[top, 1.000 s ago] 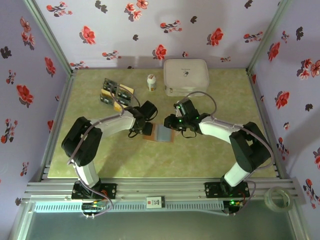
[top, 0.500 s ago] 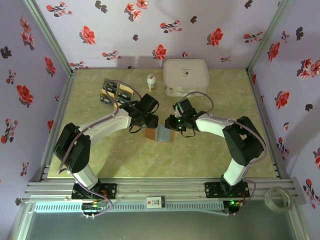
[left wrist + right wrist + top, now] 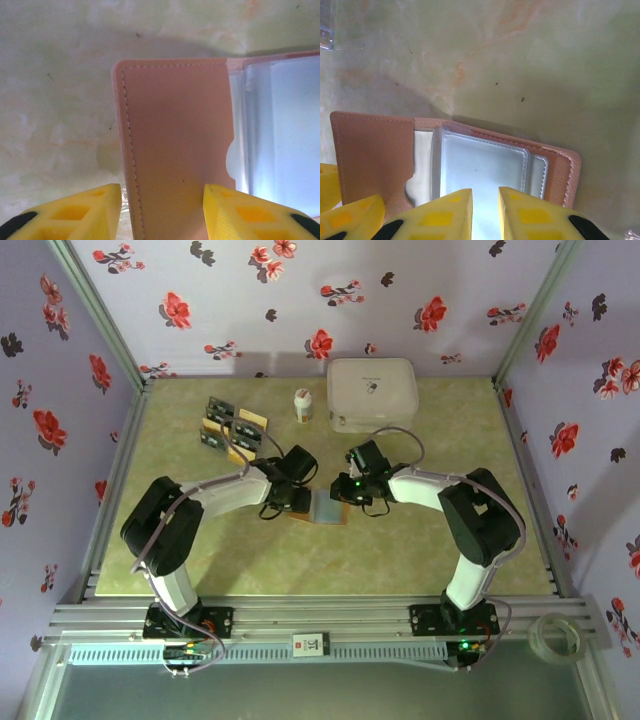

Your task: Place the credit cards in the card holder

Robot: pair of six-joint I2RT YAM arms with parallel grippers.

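Green marbled tabletop (image 3: pixel 400 550), floral walls. Card holder (image 3: pixel 326 508) lies open and flat mid-table, grey sleeves up. My left gripper (image 3: pixel 160 215) sits at its left leather flap, fingers spread, flap edge between them, nothing clamped. My right gripper (image 3: pixel 486 212) is over its clear sleeve (image 3: pixel 480 165), fingers almost together, thin gap; can't tell if they pinch anything. Credit cards (image 3: pixel 232 428) lie clustered beyond the holder's left side, well apart from it. White case (image 3: pixel 372 392) sits past its far edge.

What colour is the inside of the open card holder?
Silvery-grey sleeves beside a tan-brown flap; the card holder shows best in the right wrist view.
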